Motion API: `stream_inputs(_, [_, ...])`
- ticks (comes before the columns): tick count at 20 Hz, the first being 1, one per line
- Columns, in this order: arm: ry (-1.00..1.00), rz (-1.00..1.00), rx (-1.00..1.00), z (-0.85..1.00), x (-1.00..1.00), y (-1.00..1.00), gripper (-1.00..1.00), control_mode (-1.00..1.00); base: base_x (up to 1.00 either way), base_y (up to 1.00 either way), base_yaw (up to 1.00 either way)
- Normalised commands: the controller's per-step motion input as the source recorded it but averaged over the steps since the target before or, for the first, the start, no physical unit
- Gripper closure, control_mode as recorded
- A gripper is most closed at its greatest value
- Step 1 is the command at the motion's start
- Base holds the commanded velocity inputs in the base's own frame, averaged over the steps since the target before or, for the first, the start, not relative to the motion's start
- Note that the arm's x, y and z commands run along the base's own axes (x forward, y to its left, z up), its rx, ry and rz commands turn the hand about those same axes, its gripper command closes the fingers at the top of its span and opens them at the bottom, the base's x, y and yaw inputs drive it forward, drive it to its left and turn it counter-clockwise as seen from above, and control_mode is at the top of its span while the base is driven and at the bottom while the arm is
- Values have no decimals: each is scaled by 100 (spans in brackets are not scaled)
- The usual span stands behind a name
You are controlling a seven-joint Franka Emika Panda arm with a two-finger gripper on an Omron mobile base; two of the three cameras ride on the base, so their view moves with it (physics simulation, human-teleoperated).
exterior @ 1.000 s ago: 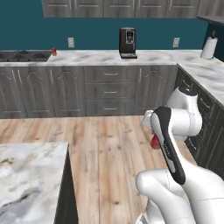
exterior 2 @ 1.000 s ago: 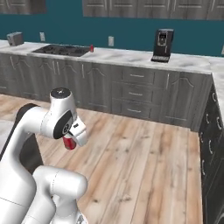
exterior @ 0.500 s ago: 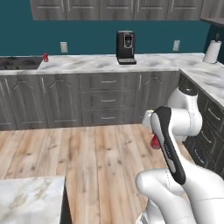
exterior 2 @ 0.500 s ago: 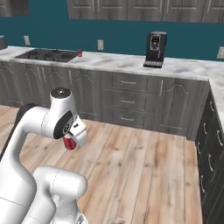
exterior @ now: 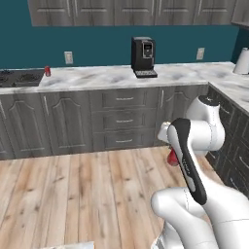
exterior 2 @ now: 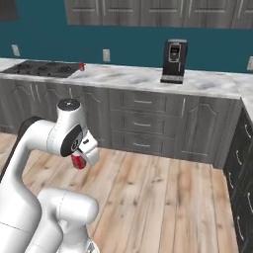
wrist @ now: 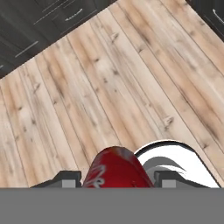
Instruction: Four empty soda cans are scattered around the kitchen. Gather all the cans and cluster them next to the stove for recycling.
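My gripper (wrist: pixel 115 179) is shut on a red soda can (wrist: pixel 116 169), held above the wooden floor with a dark fingertip (wrist: pixel 65 179) on each side. The same held can (exterior: pixel 172 156) peeks out beside my folded arm in the left base view, and the held can (exterior 2: pixel 77 161) hangs under the hand in the right base view. The stove (exterior: pixel 19 78) lies flat on the far counter at the left. A second red can (exterior: pixel 47 71) stands on the marble just right of it. The right base view gives the stove (exterior 2: pixel 42 67) and that can (exterior 2: pixel 81 66) too.
A black coffee machine (exterior: pixel 143 57) stands on the back counter (exterior: pixel 112 77). Grey drawers and cabinets (exterior: pixel 121 119) run beneath it. A side counter with a paper towel roll (exterior: pixel 241 62) and dark cabinets (exterior 2: pixel 242 163) closes in the right. Wooden floor (exterior: pixel 82 189) lies between me and the cabinets.
The whole scene has shifted in both base views, so the base has driven; the back counter now looks nearer. The arm keeps its folded pose with the can still in the gripper.
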Motion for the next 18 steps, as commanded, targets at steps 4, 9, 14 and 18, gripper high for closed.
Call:
stream_inputs(4, [0,0,0,0,0,0,100,100,64,50,-14])
stream_inputs(9, [0,0,0,0,0,0,100,100,65,50,-14])
stream_inputs(14, [0,0,0,0,0,0,100,100,62,47,-13])
stream_inputs(18, [0,0,0,0,0,0,100,100,65,49,-12])
